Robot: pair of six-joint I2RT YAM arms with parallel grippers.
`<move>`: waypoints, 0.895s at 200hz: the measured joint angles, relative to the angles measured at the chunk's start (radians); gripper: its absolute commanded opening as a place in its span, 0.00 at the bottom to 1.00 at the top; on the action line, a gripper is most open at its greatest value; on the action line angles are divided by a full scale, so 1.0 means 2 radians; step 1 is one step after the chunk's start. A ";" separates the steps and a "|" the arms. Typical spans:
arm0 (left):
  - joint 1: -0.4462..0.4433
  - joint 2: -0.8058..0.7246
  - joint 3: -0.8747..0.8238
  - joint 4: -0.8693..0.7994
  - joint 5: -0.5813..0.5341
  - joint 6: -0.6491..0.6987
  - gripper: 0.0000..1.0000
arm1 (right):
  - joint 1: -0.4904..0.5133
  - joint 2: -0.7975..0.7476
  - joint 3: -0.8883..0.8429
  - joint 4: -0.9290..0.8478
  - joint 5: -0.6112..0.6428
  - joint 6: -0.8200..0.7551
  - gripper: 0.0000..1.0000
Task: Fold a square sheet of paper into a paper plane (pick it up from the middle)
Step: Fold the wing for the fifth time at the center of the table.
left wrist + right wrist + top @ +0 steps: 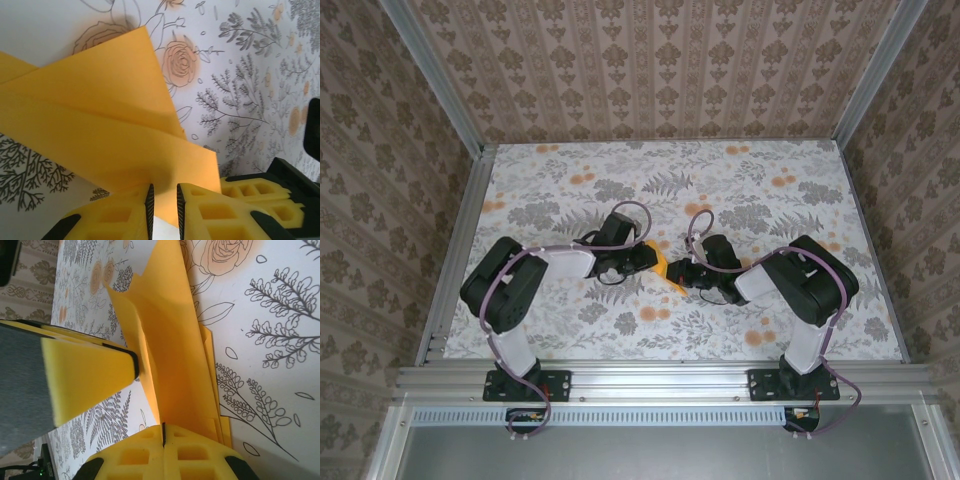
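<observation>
**Both hands meet on the half-folded paper at mid-desk**

The square sheet of paper (663,270), already creased into several layers, sits between the two arms near the middle of the floral desk (770,200). The right hand (163,432) is pressed together, pinching the layered edge, probably to anchor the folds. The left hand (165,195) has its fingers a narrow slit apart with the paper's lower edge at that slit, likely placed to press or take a crease, and no firm clamp shows. From above, the paper's long axis runs diagonally, from far-left to near-right. In the left wrist view a triangular flap points up and away from the fingers. Which end will be the nose I cannot tell.
</observation>
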 measured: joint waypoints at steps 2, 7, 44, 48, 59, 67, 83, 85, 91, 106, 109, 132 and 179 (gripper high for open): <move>0.000 0.000 0.000 0.000 0.000 0.000 0.22 | 0.000 0.000 0.000 0.000 0.000 0.000 0.01; 0.000 0.002 0.000 0.001 0.000 0.000 0.22 | 0.000 0.000 0.000 0.000 0.000 0.000 0.01; 0.000 0.009 0.001 0.006 0.001 0.003 0.22 | -0.001 0.002 0.001 0.000 -0.004 0.002 0.01; 0.000 0.009 0.001 0.006 0.002 0.004 0.22 | -0.001 0.002 0.001 0.000 -0.004 0.002 0.01; 0.000 0.010 0.002 0.006 0.002 0.004 0.22 | -0.002 0.003 0.002 0.000 -0.006 0.003 0.02; 0.000 0.011 0.003 0.006 0.002 0.004 0.21 | -0.003 0.003 0.002 0.000 -0.007 0.003 0.03; 0.000 0.012 0.003 0.006 0.002 0.004 0.21 | -0.003 0.003 0.002 0.000 -0.008 0.003 0.06; 0.000 0.012 0.003 0.006 0.002 0.004 0.21 | -0.003 0.003 0.002 -0.001 -0.008 0.003 0.07; 0.000 0.013 0.004 0.006 0.002 0.004 0.21 | -0.003 0.003 0.003 -0.002 -0.009 0.003 0.08; 0.000 0.017 0.008 0.005 0.002 0.004 0.21 | -0.004 0.002 0.006 -0.009 -0.013 0.003 0.13; 0.000 0.018 0.008 0.004 0.002 0.004 0.21 | -0.005 0.002 0.008 -0.010 -0.015 0.003 0.13; 0.000 0.018 0.008 0.002 0.002 0.003 0.21 | -0.006 -0.006 0.013 -0.031 -0.021 0.001 0.17; 0.004 0.024 0.011 0.002 0.007 -0.001 0.21 | -0.016 -0.046 0.018 -0.103 -0.025 -0.016 0.22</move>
